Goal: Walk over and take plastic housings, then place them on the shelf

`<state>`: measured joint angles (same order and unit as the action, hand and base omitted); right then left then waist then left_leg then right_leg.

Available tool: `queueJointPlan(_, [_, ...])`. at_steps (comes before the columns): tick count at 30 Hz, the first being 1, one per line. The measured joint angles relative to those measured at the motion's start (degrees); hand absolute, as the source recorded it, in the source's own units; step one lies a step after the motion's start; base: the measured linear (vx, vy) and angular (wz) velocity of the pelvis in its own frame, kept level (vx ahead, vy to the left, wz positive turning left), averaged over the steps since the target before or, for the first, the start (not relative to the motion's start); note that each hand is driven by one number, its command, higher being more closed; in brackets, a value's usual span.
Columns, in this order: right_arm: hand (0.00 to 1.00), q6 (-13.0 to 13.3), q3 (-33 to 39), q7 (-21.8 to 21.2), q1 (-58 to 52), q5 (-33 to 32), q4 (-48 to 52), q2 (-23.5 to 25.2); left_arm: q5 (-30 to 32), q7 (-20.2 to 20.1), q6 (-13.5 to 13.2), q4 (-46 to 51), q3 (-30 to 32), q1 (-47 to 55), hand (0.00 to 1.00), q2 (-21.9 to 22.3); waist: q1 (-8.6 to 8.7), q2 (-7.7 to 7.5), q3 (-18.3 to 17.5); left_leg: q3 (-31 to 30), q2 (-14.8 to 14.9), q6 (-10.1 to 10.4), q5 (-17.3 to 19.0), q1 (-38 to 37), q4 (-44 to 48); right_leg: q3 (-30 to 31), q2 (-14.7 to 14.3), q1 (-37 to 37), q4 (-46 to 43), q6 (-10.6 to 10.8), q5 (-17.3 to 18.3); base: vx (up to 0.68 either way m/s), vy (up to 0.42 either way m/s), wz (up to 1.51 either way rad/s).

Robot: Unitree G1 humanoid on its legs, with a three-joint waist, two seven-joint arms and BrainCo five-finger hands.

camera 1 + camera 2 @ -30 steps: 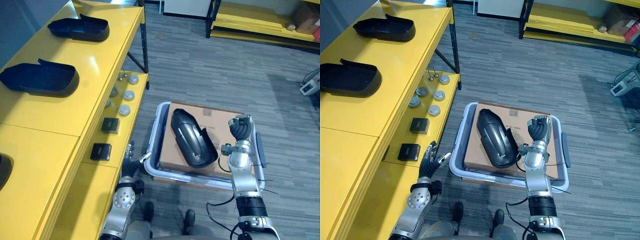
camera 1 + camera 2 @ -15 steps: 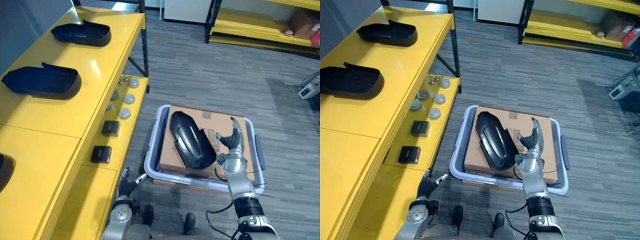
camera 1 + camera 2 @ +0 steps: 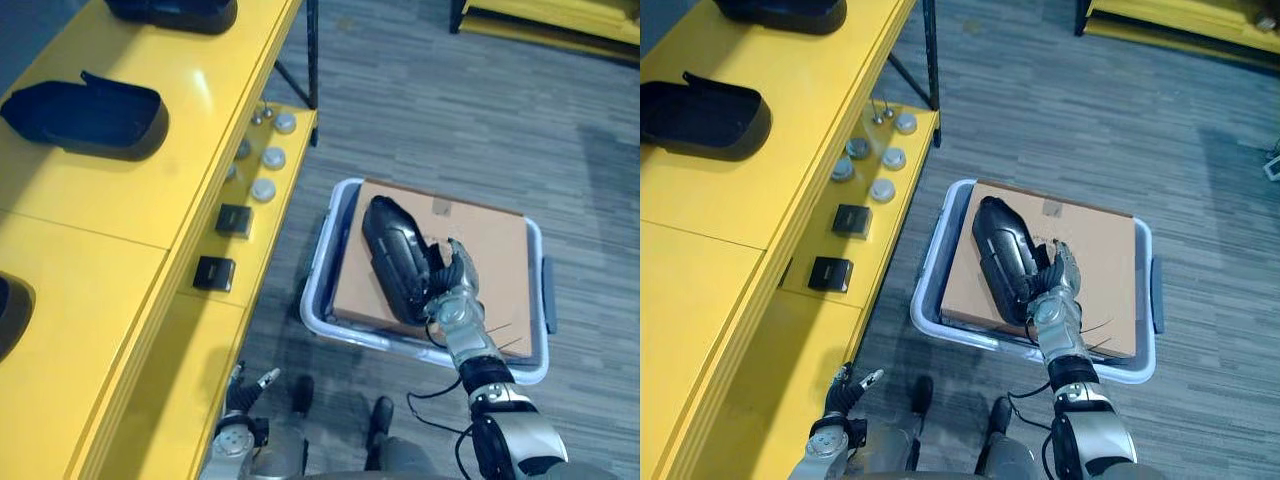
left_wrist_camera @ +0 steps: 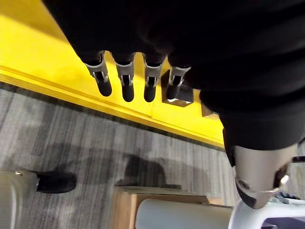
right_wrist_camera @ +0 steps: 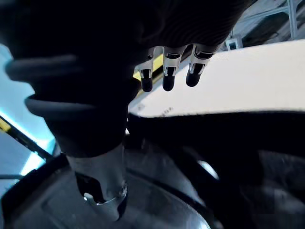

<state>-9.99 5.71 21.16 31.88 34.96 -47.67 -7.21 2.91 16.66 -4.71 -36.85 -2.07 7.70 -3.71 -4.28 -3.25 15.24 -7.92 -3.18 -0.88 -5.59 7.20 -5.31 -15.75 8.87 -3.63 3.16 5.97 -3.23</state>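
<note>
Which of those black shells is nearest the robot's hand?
The housing lying on the cardboard in the floor bin, beside the right hand; other housings sit on the yellow shelf.

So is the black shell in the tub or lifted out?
In the tub: the black housing lies flat on the cardboard in the grey tub, with the right hand against its near end.

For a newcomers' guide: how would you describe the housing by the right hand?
Beside the yellow shelf, a white bin holds cardboard. The black housing lies on it, by the right hand. Like the shelf's housings, its open side faces up.
</note>
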Motion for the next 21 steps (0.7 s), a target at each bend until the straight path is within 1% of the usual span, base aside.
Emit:
queueJointPlan(3, [0.00, -0.6, 0.2, 0.0, 2.1, 0.0, -1.7, -0.1, 0.0, 0.1, -0.1, 0.0, 0.0, -0.3, 0.00, 0.0, 0.03, 0.08, 1.1, 0.1, 0.0, 0.0, 0.0, 0.1, 0.0, 0.0, 0.1, -0.1, 0.0, -0.2, -0.1, 0.00, 0.000, 0.00])
queueJointPlan(4, [1.00, -0.6, 0.2, 0.2, 2.7, 0.0, -2.6, -0.2, -0.1, 0.2, -0.1, 0.0, 0.0, -0.3, 0.00, 0.0, 0.08, 0.17, 1.5, 0.1, -0.1, 0.0, 0.0, 0.1, 0.0, 0.0, 0.0, -0.1, 0.0, -0.4, -0.3, 0.00, 0.000, 0.00])
queueJointPlan(7, [1.00, -0.7, 0.3, 0.6, 4.0, 0.0, -3.9, -0.2, -0.1, 0.8, -0.1, -0.1, 0.0, -0.7, 0.00, 0.0, 0.10, 0.16, 2.2, 0.1, 0.0, 0.0, 0.0, 0.1, 0.0, 0.1, 0.0, -0.1, 0.0, -0.4, -0.3, 0.00, 0.000, 0.00])
queueJointPlan(8, [1.00, -1.2, 0.7, 1.4, 4.6, 0.0, -4.1, -0.2, -0.1, 1.0, -0.1, -0.8, 0.0, -1.2, 0.00, 0.0, 0.03, 0.22, 2.4, 0.1, 0.0, 0.0, 0.0, 0.1, 0.0, 0.0, 0.0, -0.1, 0.0, -0.4, -0.3, 0.00, 0.000, 0.00])
queueJointPlan(11, [1.00, -1.4, 1.1, 1.8, 6.2, -0.1, -5.2, -1.6, -0.1, 1.0, -0.1, -1.8, -0.1, -2.0, 0.00, 0.0, 0.01, 0.27, 2.6, 0.3, 0.1, 0.1, -0.1, 0.1, 0.0, 0.1, 0.0, -0.1, 0.0, -0.4, -0.3, 0.00, 0.000, 0.00])
queueJointPlan(15, [1.00, -1.2, 1.2, 1.5, 6.4, -1.1, -5.2, -2.2, -0.1, 1.0, -0.1, -2.0, -0.1, -2.2, 0.00, 0.0, 0.10, 0.27, 2.6, 0.7, 0.2, 0.1, -0.1, -0.1, 0.0, 0.3, -0.1, -0.1, 0.0, -0.4, -0.3, 0.00, -0.008, -0.04])
queueJointPlan(17, [1.00, -0.9, 1.2, 1.0, 6.3, -2.1, -5.1, -2.1, -0.1, 0.9, -0.1, -2.0, -0.1, -2.2, 0.00, 0.0, 0.10, 0.25, 2.6, 1.0, 0.2, 0.1, 0.0, -0.3, 0.0, 0.8, -0.2, -0.1, 0.0, -0.4, -0.3, 0.01, -0.013, -0.09])
queueJointPlan(19, [1.00, 0.0, 1.1, 0.9, 6.1, -2.9, -4.7, -2.1, -0.1, 0.8, -0.1, -2.0, -0.1, -2.2, 0.00, 0.0, 0.10, 0.22, 3.2, 1.6, 0.3, 0.3, 0.1, -1.4, -0.1, 1.5, -0.2, 0.7, 0.0, -0.4, -0.3, 0.00, -0.012, -0.12])
queueJointPlan(21, [1.00, 0.2, 1.0, 0.5, 5.6, -3.0, -3.1, -2.1, -0.2, 0.8, -0.1, -2.0, -0.1, -2.2, 0.00, 0.0, 0.16, 0.16, 3.4, 1.9, 0.3, 0.3, 0.1, -1.5, -0.1, 1.7, -0.2, 0.7, -0.1, -0.4, -0.3, -0.01, -0.013, -0.09])
